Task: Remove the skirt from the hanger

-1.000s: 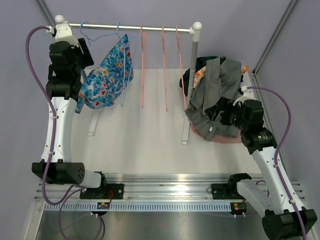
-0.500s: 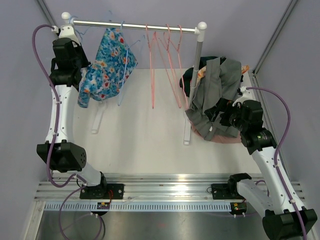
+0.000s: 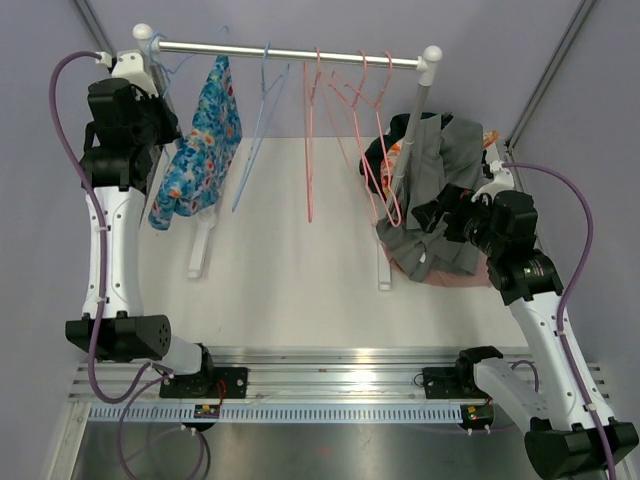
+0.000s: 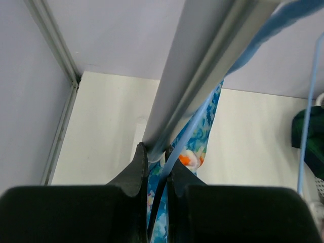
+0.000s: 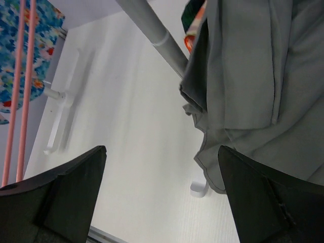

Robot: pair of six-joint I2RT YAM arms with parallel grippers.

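Skirt (image 3: 203, 140) hangs on blue hanger (image 4: 185, 135) at left end of rail (image 3: 300, 53), just below L gripper (image 4: 154, 152), jaws narrow, pinching hanger wire. R gripper (image 5: 161, 152) wide open. White basket (image 3: 455, 281) holds grey clothes (image 3: 450, 165).

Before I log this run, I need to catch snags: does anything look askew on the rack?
Yes. The pink hangers on the rail splay at different angles rather than hanging parallel, and the floral skirt hangs bunched and lopsided near the left end.
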